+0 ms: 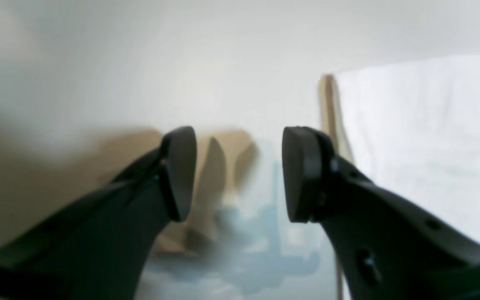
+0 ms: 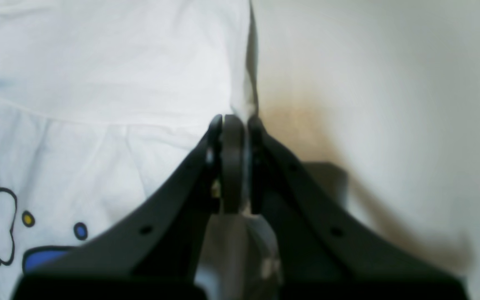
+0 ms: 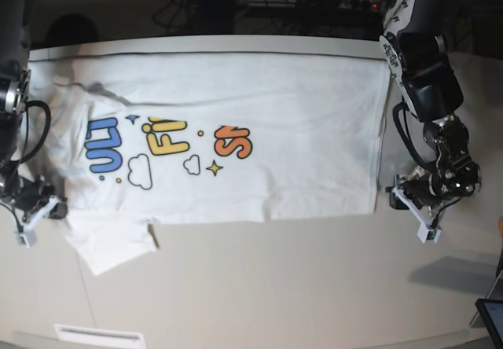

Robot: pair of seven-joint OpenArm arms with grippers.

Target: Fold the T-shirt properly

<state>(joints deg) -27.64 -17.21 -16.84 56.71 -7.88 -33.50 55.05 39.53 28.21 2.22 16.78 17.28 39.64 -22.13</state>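
Observation:
The T-shirt (image 3: 236,129) lies spread across the table, printed side up, with blue, yellow and orange letters. One sleeve (image 3: 110,243) sticks out toward the near left. In the base view my right gripper (image 3: 49,206) is at the shirt's left edge. In the right wrist view that gripper (image 2: 232,125) is shut, with the white cloth edge (image 2: 242,100) running in between its pads. My left gripper (image 3: 402,192) sits just off the shirt's right hem corner. In the left wrist view it (image 1: 240,175) stands open with nothing between its fingers, and white cloth (image 1: 423,146) lies to the right.
The pale table (image 3: 275,286) stretches bare in front of the shirt. Dark cables and equipment (image 3: 314,3) lie behind the far edge. A dark tablet-like corner (image 3: 492,314) shows at the near right, and a white label (image 3: 98,336) lies at the near left.

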